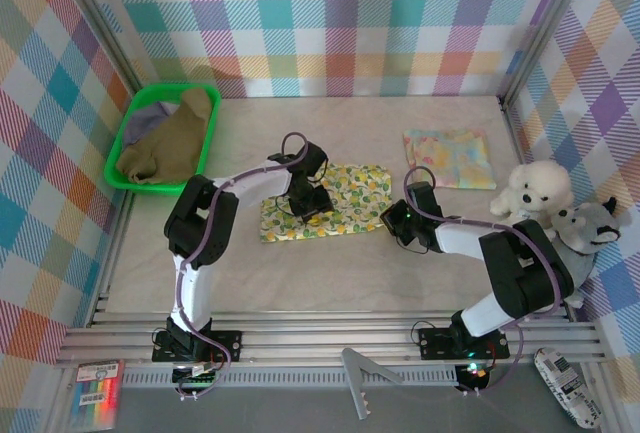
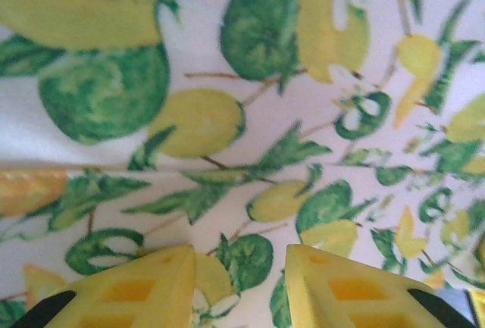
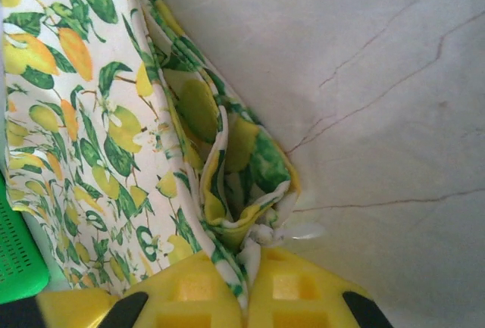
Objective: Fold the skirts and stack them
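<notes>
At far right one pastel skirt (image 1: 449, 158) lies folded; the olive skirt (image 1: 165, 145) and lavender skirt (image 1: 152, 111) lie unfolded in the basket (image 1: 170, 88). The right gripper (image 3: 246, 267) is closed tight on the lemon skirt (image 1: 350, 188) corner. The left gripper (image 2: 241, 267) stands partly open over it and seems to grip nothing.

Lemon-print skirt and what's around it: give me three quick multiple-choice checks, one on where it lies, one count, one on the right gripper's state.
1. Where does the lemon-print skirt lie?
A. In a basket.
B. On the table, in the middle.
C. Hanging from the left arm.

2. How many plush toys sit at the table's right edge?
A. Two.
B. One.
C. Four.

3. What is the right gripper doing?
A. Open above bare table.
B. Shut on a plush toy.
C. Shut on the lemon-print skirt's edge.

Answers:
1 B: the top view shows it lying on the table between the two arms.
2 A: one white and one grey sit together.
3 C: the right wrist view shows it closed with bunched cloth pinched in it.
</notes>
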